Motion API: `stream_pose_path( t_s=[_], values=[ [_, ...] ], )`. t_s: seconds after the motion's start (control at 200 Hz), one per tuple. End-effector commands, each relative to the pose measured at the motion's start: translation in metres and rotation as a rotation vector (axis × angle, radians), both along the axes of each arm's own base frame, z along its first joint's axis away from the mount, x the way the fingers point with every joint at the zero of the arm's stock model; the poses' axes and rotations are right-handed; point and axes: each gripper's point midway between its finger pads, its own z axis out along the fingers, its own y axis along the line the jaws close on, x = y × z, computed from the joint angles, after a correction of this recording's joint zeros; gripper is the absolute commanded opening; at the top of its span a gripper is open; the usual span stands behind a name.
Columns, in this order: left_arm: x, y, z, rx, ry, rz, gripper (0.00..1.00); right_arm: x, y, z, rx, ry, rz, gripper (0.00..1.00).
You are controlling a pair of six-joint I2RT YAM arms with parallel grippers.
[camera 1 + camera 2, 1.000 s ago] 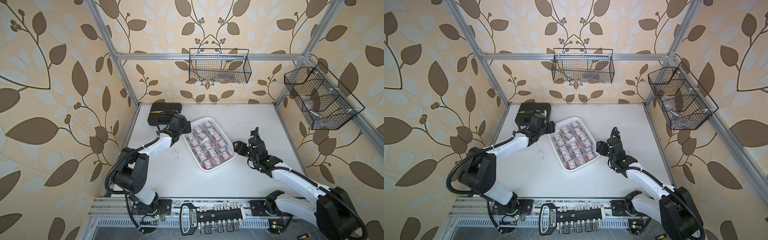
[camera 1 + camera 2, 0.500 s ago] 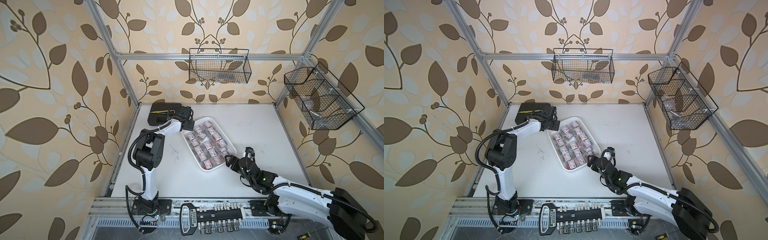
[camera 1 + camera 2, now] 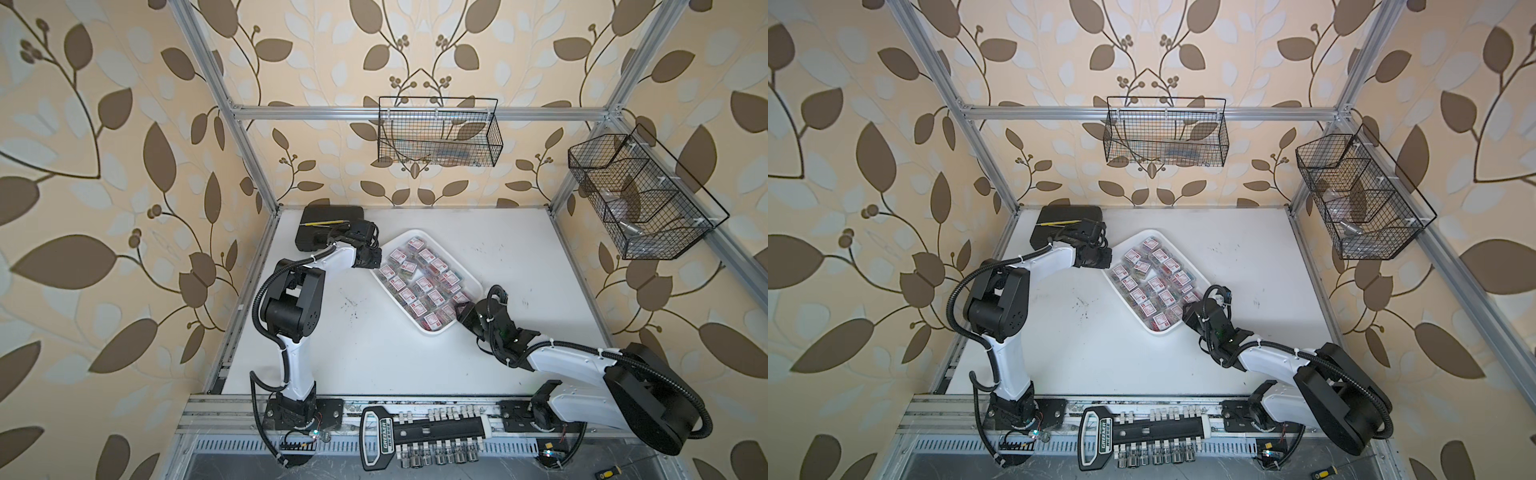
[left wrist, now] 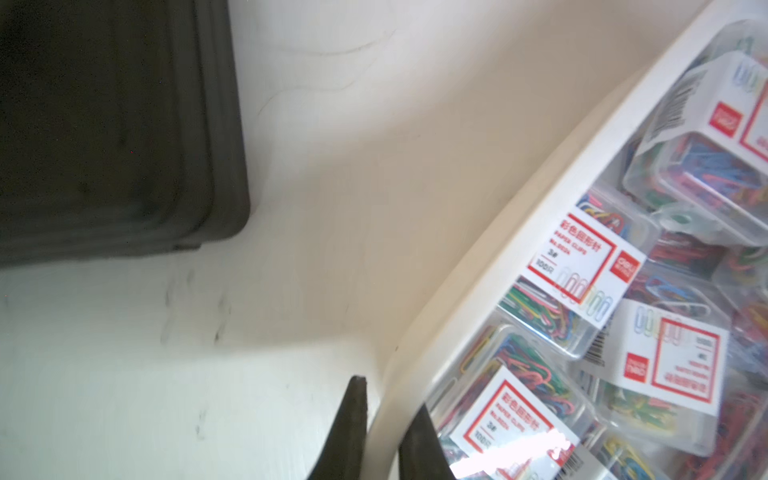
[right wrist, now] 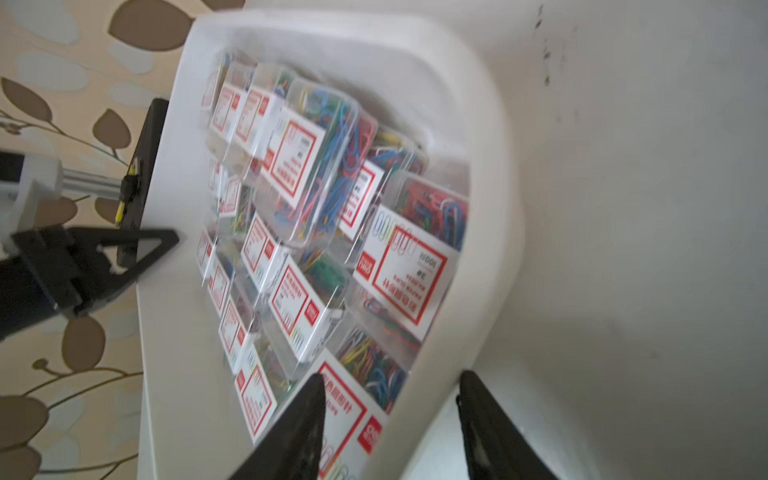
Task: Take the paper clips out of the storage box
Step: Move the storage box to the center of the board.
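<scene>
Left wrist: your left gripper (image 4: 388, 440) pinched the rim of the shallow white plastic storage box (image 4: 486, 262), likely to anchor it; right gripper (image 5: 392, 428) straddled the opposite corner, fingers (image 5: 299, 428) spread; clear-boxed multicoloured paper clips (image 4: 582, 266) lay inside

My left arm (image 3: 297, 365) stands up from its base at 7 o'clock. Its elbow is folded high and the forearm reaches toward 2 o'clock. My left gripper (image 4: 388, 395) is clamped on the rim of the storage box (image 4: 490, 257), one finger outside and one inside. My right arm (image 3: 569, 359) lies low from its base at 5 o'clock, forearm stretched toward 10 o'clock. My right gripper (image 5: 390, 374) holds its fingers apart astride that rim; its wrist view is blurred.
</scene>
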Motion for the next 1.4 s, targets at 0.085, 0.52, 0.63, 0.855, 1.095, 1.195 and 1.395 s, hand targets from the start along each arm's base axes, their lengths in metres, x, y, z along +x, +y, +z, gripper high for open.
stream_pose_path(
  t_s=[0.085,0.52,0.63,0.855,1.095,1.195,1.395],
  values=[
    [-0.060,-0.010,0.004,-0.197,0.008,0.085,0.10,0.020,-0.029,0.008,-0.110,0.022,0.011,0.54],
    [-0.096,-0.013,-0.002,-0.413,-0.095,0.347,0.00,0.065,-0.048,0.044,-0.354,0.036,0.064,0.74],
    [-0.087,-0.001,0.009,-0.412,-0.153,0.437,0.00,0.076,-0.057,0.073,-0.416,0.009,0.032,0.79],
    [-0.068,-0.004,0.010,-0.410,-0.129,0.528,0.00,0.089,-0.051,0.106,-0.399,-0.058,0.029,0.82],
    [-0.074,0.007,0.016,-0.426,-0.173,0.674,0.00,0.097,-0.015,0.105,-0.417,-0.076,0.097,0.84],
    [-0.076,0.015,0.021,-0.469,-0.212,0.746,0.00,0.100,0.000,0.102,-0.404,-0.083,0.115,0.84],
    [-0.070,0.004,0.030,-0.494,-0.215,0.738,0.00,0.112,0.012,0.095,-0.378,-0.082,0.119,0.84]
  ],
)
